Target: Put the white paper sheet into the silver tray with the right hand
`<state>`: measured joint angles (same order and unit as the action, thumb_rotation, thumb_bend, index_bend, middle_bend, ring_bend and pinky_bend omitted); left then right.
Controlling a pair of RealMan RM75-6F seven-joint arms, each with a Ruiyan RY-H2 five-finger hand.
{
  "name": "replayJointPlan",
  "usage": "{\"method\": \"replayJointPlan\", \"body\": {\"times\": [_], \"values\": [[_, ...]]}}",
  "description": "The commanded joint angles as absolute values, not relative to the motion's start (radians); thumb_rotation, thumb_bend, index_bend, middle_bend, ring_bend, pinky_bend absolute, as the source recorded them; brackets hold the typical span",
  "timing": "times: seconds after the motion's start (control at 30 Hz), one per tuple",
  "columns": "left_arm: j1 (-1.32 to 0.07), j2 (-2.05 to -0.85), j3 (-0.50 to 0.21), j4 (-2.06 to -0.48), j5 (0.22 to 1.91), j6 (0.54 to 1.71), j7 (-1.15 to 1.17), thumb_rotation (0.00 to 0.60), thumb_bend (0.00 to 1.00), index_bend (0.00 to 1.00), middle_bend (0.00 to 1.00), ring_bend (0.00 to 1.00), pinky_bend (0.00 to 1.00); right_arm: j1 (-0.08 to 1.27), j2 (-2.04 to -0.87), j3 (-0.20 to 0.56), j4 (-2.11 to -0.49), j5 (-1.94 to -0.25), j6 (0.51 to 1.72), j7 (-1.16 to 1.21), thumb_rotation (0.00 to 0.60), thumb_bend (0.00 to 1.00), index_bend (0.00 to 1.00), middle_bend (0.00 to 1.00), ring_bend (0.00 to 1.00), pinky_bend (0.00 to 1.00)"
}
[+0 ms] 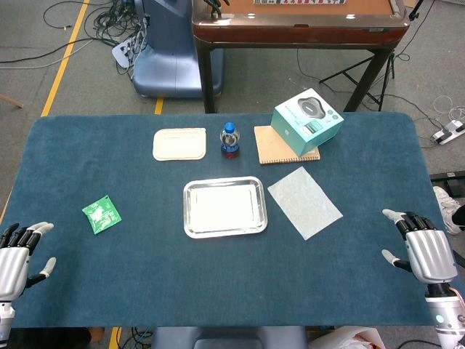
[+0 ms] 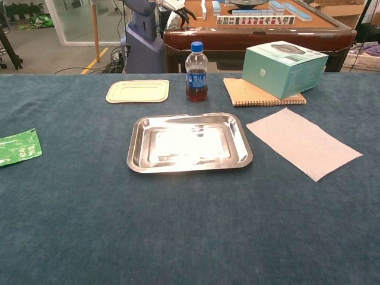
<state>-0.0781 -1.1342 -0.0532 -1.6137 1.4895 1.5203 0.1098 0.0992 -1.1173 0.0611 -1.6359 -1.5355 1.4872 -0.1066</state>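
Note:
The white paper sheet (image 1: 304,201) (image 2: 303,142) lies flat on the blue table, just right of the silver tray (image 1: 224,233) (image 2: 190,165), which holds nothing. My right hand (image 1: 421,249) hovers at the table's right front corner, fingers spread, holding nothing, well right of the sheet. At the left front corner my left hand (image 1: 19,254) is likewise open and holds nothing. Neither hand shows in the chest view.
Behind the tray stand a cream tray (image 1: 179,144) (image 2: 138,91), a small bottle (image 1: 229,139) (image 2: 196,72) and a teal box (image 1: 306,121) (image 2: 285,67) on a brown notebook (image 1: 279,149) (image 2: 258,93). A green packet (image 1: 101,214) (image 2: 18,147) lies at the left.

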Motion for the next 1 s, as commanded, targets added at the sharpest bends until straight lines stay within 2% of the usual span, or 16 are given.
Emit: {"method": "replayJointPlan", "body": {"times": [0.03,0.23,0.4,0.63,0.83,1.0], "values": [[-0.079,-1.135,-0.052,-1.613,1.49,1.518,0.111,0.6,0.26,0.24,0.22,0.2,0.09,0.098,-1.121,0.061,-1.631,-1.538,1.489,-0.107,0.6,0.04,0.25,0.33,0.24,0.34],[-0.078,-1.134,-0.046,-1.619,1.491,1.511,0.115,0.6,0.26,0.24,0.22,0.2,0.09,0.116,-1.144,0.059,-1.616,-1.551,1.468,-0.127,0.6,0.04,0.25,0.29,0.23,0.33],[-0.074,-1.13,-0.043,-1.627,1.494,1.516,0.109,0.6,0.26,0.24,0.22,0.2,0.09,0.154,-1.175,0.061,-1.609,-1.563,1.422,-0.163,0.6,0.04,0.25,0.28,0.16,0.26],[-0.058,-1.119,-0.035,-1.636,1.488,1.525,0.103,0.6,0.26,0.24,0.22,0.2,0.09,0.23,-1.264,0.066,-1.531,-1.585,1.335,-0.17,0.6,0.1,0.25,0.27,0.14,0.2],[-0.042,-1.106,-0.029,-1.647,1.476,1.531,0.102,0.6,0.26,0.24,0.22,0.2,0.09,0.303,-1.338,0.068,-1.417,-1.624,1.278,-0.115,0.6,0.13,0.31,0.27,0.14,0.19],[-0.031,-1.102,-0.026,-1.651,1.472,1.539,0.104,0.6,0.26,0.24,0.22,0.2,0.09,0.354,-1.389,0.061,-1.318,-1.653,1.243,-0.081,0.6,0.14,0.39,0.27,0.13,0.15]]}}
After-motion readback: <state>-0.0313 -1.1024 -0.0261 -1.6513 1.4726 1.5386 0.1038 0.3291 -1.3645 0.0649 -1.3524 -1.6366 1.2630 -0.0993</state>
